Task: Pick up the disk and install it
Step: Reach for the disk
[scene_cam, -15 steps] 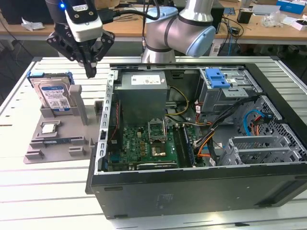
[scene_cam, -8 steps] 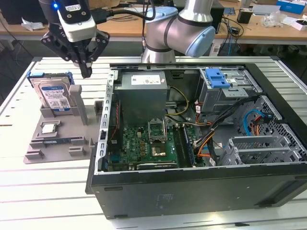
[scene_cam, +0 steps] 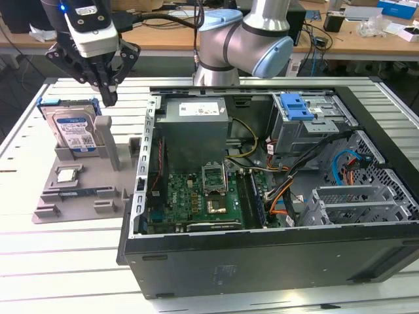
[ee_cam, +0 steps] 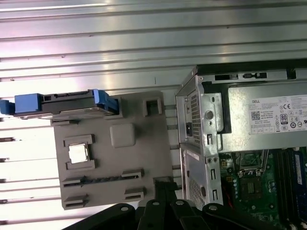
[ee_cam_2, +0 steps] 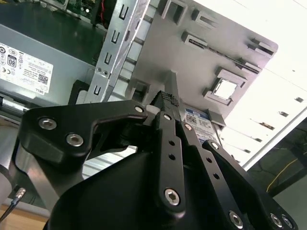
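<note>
Handling, exterior view: the disk (scene_cam: 73,131) is looking dense and rigid, probably heavier than its size suggests. Its metal faces are likely slick and its insides sensitive to knocks. The blue bracket (scene_cam: 46,106) framing it is offering the surer hold, by the upper edge.
Looks, exterior view: a flat silver body is wearing a blue-and-white label inside blue plastic.
Place, exterior view: it is standing on edge in a slot at the back corner of the grey fixture (scene_cam: 78,196), on the exterior view's left, outside the open computer case (scene_cam: 262,261).
Gripper, exterior view: the gripper (scene_cam: 110,98) is hovering just above and beside the disk, fingers appearing pressed together, gripping nothing.
Second wrist view: the gripper (ee_cam_2: 169,98) is pointing towards the fixture (ee_cam_2: 192,62), with the disk (ee_cam_2: 199,120) peeking out beside its finger.
First wrist view: the disk (ee_cam: 62,105) is showing its thin top edge with blue tabs at both ends. It is sitting along the fixture (ee_cam: 105,160) edge, with the CPU chip (ee_cam: 77,153) lying near it.
</note>
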`<state>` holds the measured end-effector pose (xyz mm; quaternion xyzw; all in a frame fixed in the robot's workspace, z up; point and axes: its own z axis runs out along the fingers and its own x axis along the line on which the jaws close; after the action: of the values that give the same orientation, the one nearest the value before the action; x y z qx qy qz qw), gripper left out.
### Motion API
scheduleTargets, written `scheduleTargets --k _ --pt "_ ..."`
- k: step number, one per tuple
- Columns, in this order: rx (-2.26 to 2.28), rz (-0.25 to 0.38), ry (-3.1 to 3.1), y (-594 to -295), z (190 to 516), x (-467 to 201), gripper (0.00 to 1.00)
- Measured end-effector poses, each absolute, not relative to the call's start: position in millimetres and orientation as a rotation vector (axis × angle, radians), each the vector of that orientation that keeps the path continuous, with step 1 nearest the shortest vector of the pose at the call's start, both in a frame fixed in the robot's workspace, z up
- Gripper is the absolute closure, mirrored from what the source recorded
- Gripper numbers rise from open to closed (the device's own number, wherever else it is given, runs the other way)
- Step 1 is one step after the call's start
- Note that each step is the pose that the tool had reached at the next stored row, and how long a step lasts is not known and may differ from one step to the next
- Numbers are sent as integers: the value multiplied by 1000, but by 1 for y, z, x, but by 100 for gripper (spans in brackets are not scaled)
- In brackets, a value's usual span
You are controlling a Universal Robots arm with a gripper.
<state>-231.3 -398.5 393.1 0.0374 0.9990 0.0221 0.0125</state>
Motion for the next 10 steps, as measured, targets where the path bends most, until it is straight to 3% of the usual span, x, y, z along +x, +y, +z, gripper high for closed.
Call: scheduleTargets --k 10 --pt "117 69 3114 -398 393 -257 89"
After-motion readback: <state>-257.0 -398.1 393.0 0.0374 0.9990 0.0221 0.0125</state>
